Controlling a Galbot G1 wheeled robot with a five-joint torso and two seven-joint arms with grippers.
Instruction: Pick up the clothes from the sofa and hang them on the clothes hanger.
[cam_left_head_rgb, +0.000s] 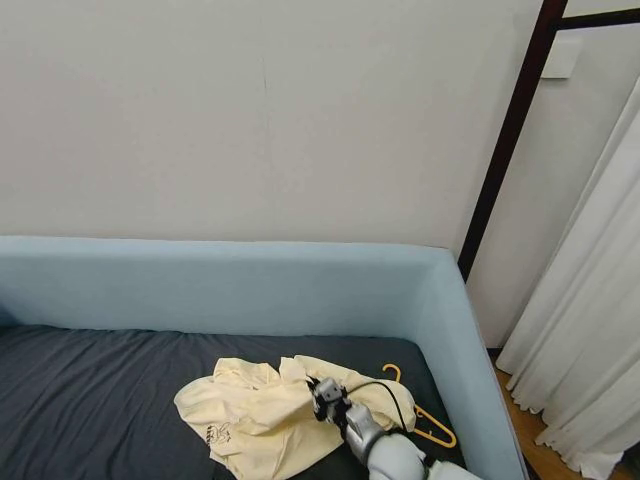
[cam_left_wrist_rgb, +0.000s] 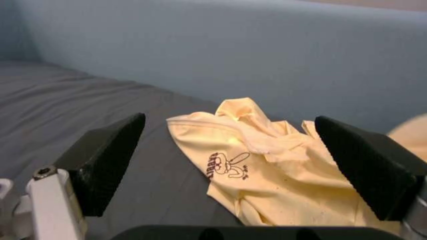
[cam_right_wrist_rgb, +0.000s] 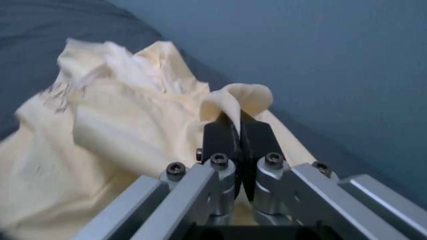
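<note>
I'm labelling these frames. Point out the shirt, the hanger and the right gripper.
shirt (cam_left_head_rgb: 250, 415): head view, middle of the cloth.
hanger (cam_left_head_rgb: 436, 421): head view, its upper orange arm.
right gripper (cam_right_wrist_rgb: 238, 125): right wrist view, between fingertips shut on the shirt.

One printed mark found: the pale yellow garment (cam_left_wrist_rgb: 280, 175) carries a dark outline rabbit print (cam_left_wrist_rgb: 235, 164) with a short row of lettering (cam_left_wrist_rgb: 212, 166) beside it. The letters are too small to make out. No legible text recorded.
</note>
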